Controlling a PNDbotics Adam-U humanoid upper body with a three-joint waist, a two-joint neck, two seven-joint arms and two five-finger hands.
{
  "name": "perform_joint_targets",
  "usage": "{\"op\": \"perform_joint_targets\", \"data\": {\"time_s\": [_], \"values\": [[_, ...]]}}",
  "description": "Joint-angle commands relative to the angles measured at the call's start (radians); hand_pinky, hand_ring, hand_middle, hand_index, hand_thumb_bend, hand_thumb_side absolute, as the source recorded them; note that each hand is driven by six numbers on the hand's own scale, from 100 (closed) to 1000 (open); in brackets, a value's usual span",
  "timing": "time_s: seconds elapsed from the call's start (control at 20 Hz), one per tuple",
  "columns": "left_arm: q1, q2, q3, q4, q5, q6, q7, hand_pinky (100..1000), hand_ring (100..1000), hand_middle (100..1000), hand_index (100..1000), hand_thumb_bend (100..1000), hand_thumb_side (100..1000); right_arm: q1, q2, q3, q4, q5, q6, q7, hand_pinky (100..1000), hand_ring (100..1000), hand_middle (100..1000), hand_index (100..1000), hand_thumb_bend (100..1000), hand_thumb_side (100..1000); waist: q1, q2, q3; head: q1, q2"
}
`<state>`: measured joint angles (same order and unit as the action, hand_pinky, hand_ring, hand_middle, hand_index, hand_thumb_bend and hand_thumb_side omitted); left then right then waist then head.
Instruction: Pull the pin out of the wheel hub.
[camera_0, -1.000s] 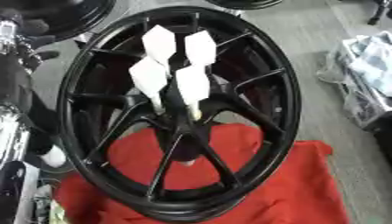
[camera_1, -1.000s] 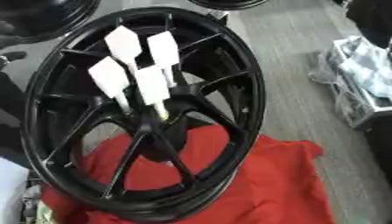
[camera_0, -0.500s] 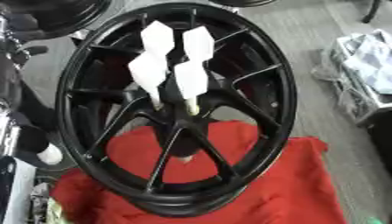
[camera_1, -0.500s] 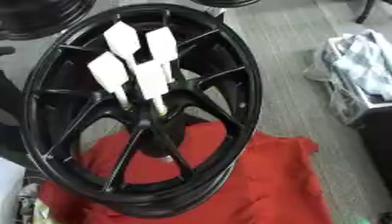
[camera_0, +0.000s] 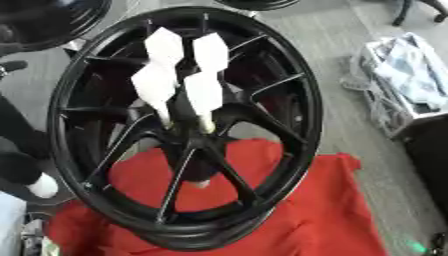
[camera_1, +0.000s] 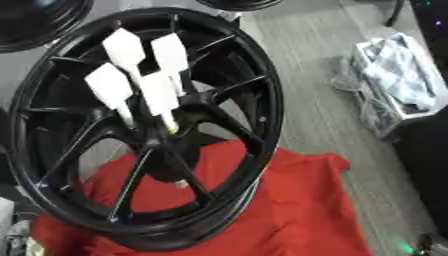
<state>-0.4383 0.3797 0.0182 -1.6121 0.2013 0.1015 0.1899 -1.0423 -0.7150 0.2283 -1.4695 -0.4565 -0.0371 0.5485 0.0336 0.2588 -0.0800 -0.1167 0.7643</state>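
Pins (camera_0: 203, 97) with white chunky heads stand in the hub of the black wheel (camera_0: 289, 95) on the red cloth (camera_0: 315, 210); no hand is on them, so we judge pinching one head and pulling along its shaft best.

pin bases (camera_0: 206, 127): blurred | second wheel (camera_0: 48, 22): cut off top-left

Black trouser leg with a white shoe.
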Motion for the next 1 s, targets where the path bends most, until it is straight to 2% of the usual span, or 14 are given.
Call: {"op": "perform_joint_targets", "data": {"time_s": [0.05,0.25,0.4,0.55,0.7,0.85,1.0], "values": [[-0.001,0.046,0.022,-0.008,0.009,-0.004,0.015,708,752,720,726,161,825,-0.034,0.004,0.039,-0.059,0.041,-0.042,0.056,906,823,814,878,100,384,-0.003,-0.035,-0.005,0.007,0.006],[0.011,0.065,0.03,0.002,0.014,-0.006,0.023,708,753,720,725,158,827,-0.04,0.006,0.084,-0.171,0.111,-0.108,0.148,892,823,812,875,100,273,-0.003,-0.039,-0.013,0.016,0.006],[0.019,0.08,0.032,0.012,0.015,-0.008,0.026,708,753,720,725,156,828,-0.047,0.008,0.112,-0.245,0.163,-0.147,0.217,882,819,806,871,100,228,-0.006,-0.04,-0.019,0.025,0.006],[0.023,0.095,0.033,0.021,0.013,-0.011,0.027,708,753,720,724,155,829,-0.055,0.012,0.146,-0.283,0.229,-0.185,0.281,875,813,797,870,100,233,-0.011,-0.04,-0.024,0.032,0.006],[0.028,0.108,0.035,0.028,0.012,-0.014,0.029,708,753,720,725,154,830,-0.053,0.025,0.168,-0.29,0.291,-0.227,0.337,869,809,792,866,100,279,-0.017,-0.04,-0.027,0.036,0.006],[0.032,0.117,0.038,0.032,0.013,-0.017,0.031,708,754,720,725,152,828,-0.05,0.034,0.188,-0.277,0.343,-0.258,0.356,875,814,798,871,100,346,-0.019,-0.041,-0.027,0.039,0.006],[0.035,0.121,0.039,0.033,0.013,-0.019,0.032,708,754,720,724,151,828,-0.042,0.054,0.206,-0.246,0.391,-0.281,0.358,880,816,801,873,100,351,-0.019,-0.042,-0.025,0.039,0.006]]}}
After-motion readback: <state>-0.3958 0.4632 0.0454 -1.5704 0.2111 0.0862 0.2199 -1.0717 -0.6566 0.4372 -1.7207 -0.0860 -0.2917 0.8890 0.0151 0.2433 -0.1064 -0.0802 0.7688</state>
